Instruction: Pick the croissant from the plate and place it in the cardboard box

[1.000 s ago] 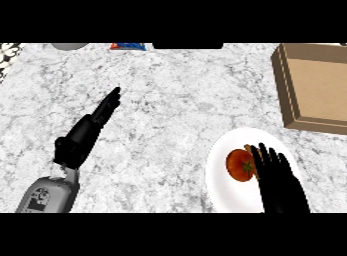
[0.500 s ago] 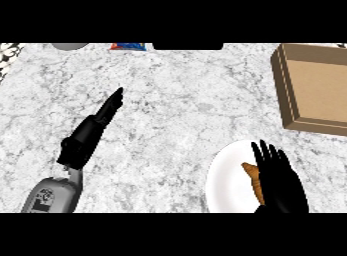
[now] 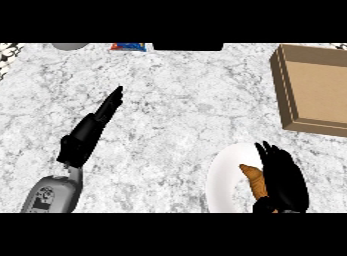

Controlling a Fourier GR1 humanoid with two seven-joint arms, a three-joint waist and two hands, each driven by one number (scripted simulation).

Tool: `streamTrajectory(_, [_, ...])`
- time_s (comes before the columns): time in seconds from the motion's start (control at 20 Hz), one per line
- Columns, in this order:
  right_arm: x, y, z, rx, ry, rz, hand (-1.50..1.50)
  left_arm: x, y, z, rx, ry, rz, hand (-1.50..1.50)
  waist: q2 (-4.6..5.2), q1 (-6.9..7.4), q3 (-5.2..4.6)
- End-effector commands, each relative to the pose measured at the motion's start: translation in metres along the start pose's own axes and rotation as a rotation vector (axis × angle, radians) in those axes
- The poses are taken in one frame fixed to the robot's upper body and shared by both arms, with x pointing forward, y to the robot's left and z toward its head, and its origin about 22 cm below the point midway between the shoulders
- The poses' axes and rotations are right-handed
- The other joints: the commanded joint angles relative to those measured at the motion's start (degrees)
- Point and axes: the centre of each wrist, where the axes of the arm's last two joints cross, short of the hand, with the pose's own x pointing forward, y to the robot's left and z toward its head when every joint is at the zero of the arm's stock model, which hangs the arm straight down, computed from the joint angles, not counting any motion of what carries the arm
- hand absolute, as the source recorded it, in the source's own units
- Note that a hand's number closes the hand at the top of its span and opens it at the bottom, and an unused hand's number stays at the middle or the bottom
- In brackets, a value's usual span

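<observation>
We see the croissant (image 3: 256, 181) lying on the white plate (image 3: 224, 175) at about five o'clock on the marble counter (image 3: 176, 100), and our right hand (image 3: 283, 180) is draped over its right side, fingers pointing toward twelve o'clock. Whether the fingers actually curl around the pastry we cannot tell; the hand covers much of it, and only a brown strip shows along the hand's left edge. The cardboard box (image 3: 323, 92) sits open at about two o'clock, well apart from the plate. Our left hand (image 3: 95, 127) rests at about nine o'clock, fingers straight, holding nothing.

We judge the croissant light, soft and flaky, likely to crush or shed crumbs if squeezed at its thin tips. We would take hold across its thick middle, thumb on one flank and fingers on the other. The smooth plate may let it slide as the fingers close.
</observation>
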Motion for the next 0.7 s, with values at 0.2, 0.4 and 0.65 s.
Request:
streamTrajectory(0.2, [-0.015,0.019,-0.005,0.031,-0.029,0.096,1.50,0.001,0.005,0.002,-0.009,-0.010,0.008,0.00,0.65,-0.03,0.91])
streamTrajectory(0.4, [-0.066,-0.018,-0.029,0.010,-0.123,0.040,1.50,0.004,0.014,0.007,-0.009,0.012,0.011,0.00,0.68,0.15,0.95])
streamTrajectory(0.65, [-0.152,-0.050,-0.045,0.019,-0.316,-0.061,1.50,-0.002,-0.003,0.006,-0.002,0.010,0.010,0.00,0.82,0.25,1.06])
